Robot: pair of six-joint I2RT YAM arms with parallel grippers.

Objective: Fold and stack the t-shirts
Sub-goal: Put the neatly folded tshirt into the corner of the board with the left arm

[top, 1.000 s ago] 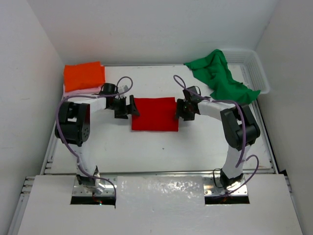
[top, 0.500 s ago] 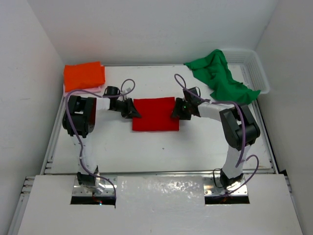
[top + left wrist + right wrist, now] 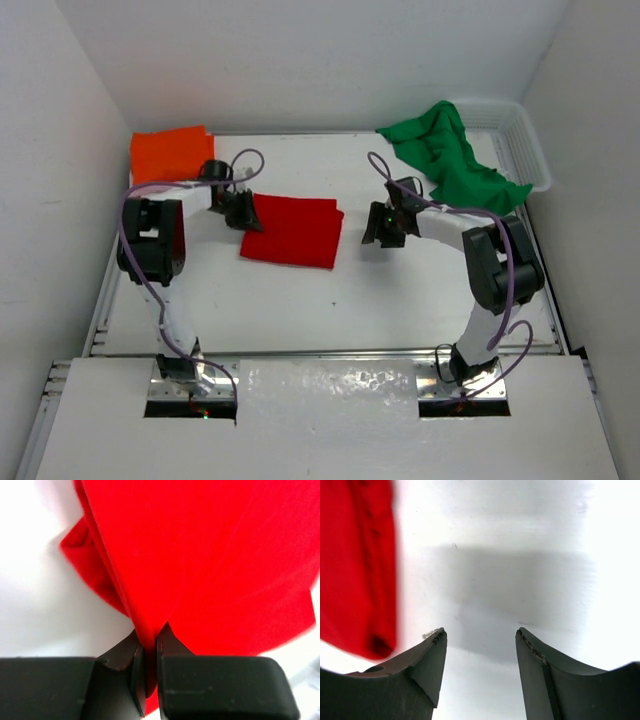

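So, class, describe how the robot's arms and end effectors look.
The left arm and right arm have white links, black joints and looping purple cables. The left end effector and right end effector are black, with two tapering fingers.

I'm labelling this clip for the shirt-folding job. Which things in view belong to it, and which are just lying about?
Belongs to the job:
red t-shirt, pinched by the left end effector
orange t-shirt, folded, far left corner
green t-shirt, crumpled at the basket's edge

Just lying about:
white mesh basket
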